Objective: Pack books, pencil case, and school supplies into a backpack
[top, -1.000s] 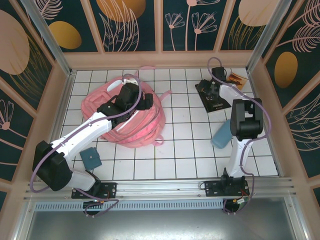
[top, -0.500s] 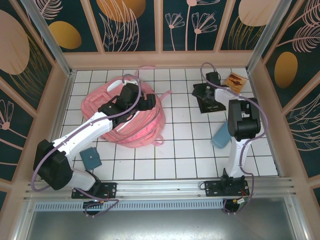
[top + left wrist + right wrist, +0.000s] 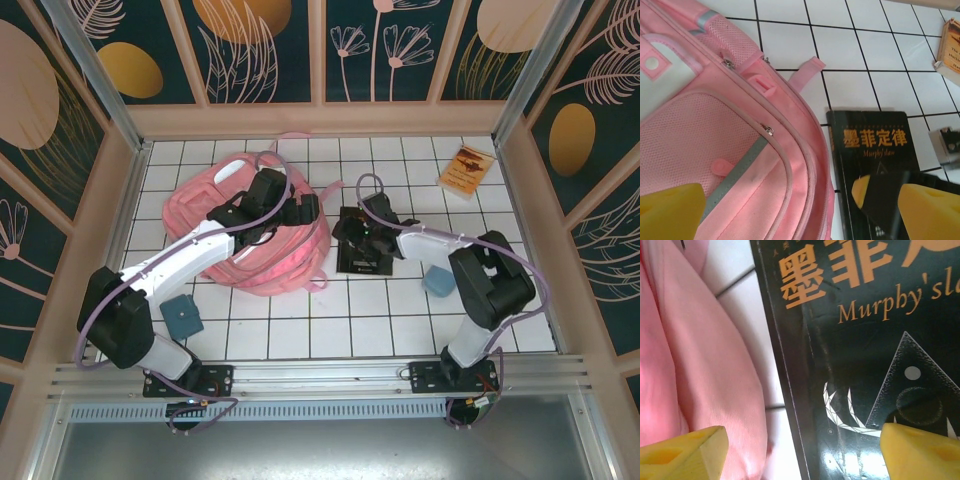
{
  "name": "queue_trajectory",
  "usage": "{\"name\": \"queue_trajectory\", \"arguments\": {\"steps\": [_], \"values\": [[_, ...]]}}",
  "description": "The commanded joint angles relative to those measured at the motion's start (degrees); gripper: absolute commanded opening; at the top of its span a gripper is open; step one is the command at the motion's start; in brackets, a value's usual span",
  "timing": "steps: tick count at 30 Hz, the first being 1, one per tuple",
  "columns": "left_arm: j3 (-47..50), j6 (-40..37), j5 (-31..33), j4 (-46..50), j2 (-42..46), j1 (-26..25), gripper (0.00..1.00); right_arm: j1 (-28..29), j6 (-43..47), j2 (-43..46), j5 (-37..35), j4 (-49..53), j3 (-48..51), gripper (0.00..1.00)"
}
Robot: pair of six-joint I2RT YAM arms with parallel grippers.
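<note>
Pink fabric backpack (image 3: 250, 240) left of centre, mesh pockets and grey strip facing up; left gripper (image 3: 305, 210) above its right edge, spread wide, holding nothing. Just beside it, black paperback (image 3: 365, 262) with orange Chinese title, flat under right gripper (image 3: 360, 228), fingers wide apart, clamping nothing. Further right, blue pouch (image 3: 438, 281). Underneath, white tiled table (image 3: 300, 330); around, teal floral walls (image 3: 270, 50).

Pink cloth backpack (image 3: 715, 135), mesh pockets; black paperback (image 3: 865, 350), glossy cover.
</note>
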State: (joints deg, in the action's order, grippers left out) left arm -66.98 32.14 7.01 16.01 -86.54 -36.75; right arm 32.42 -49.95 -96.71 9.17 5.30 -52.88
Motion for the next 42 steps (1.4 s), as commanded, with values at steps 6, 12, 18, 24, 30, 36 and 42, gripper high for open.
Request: {"name": "queue_trajectory", "arguments": {"steps": [6, 12, 18, 24, 30, 36, 42], "values": [[-2.5, 2.0, -6.1, -3.0, -2.0, 0.1, 0.95, -3.9, 7.9, 7.1, -7.5, 13.8, -7.3, 0.81], [-3.4, 6.2, -14.9, -5.1, -4.7, -0.2, 0.83, -10.8, 19.5, 4.3, -8.0, 18.2, -6.5, 0.80], [-7.1, 6.6, -17.3, -5.2, -11.2, -3.5, 0.73, -14.1, 24.4, 2.9, -3.6, 16.7, -4.6, 0.64], [-13.1, 6.6, -18.0, -2.2, -22.1, -5.6, 0.59, -14.3, 25.8, -1.1, -2.9, 16.1, -4.8, 0.57], [-17.9, 8.4, -16.2, 1.5, -29.5, -6.4, 0.41, -14.3, 26.1, -2.1, -1.4, 15.1, -4.2, 0.50], [-19.2, 8.4, -14.4, 4.0, -34.0, -6.4, 0.27, -14.4, 27.6, -3.2, -2.1, 15.8, -3.9, 0.46], [-18.9, 7.9, -14.6, 4.5, -36.1, -6.4, 0.20, -14.3, 27.9, -3.6, 0.7, 15.5, -3.3, 0.45]]}}
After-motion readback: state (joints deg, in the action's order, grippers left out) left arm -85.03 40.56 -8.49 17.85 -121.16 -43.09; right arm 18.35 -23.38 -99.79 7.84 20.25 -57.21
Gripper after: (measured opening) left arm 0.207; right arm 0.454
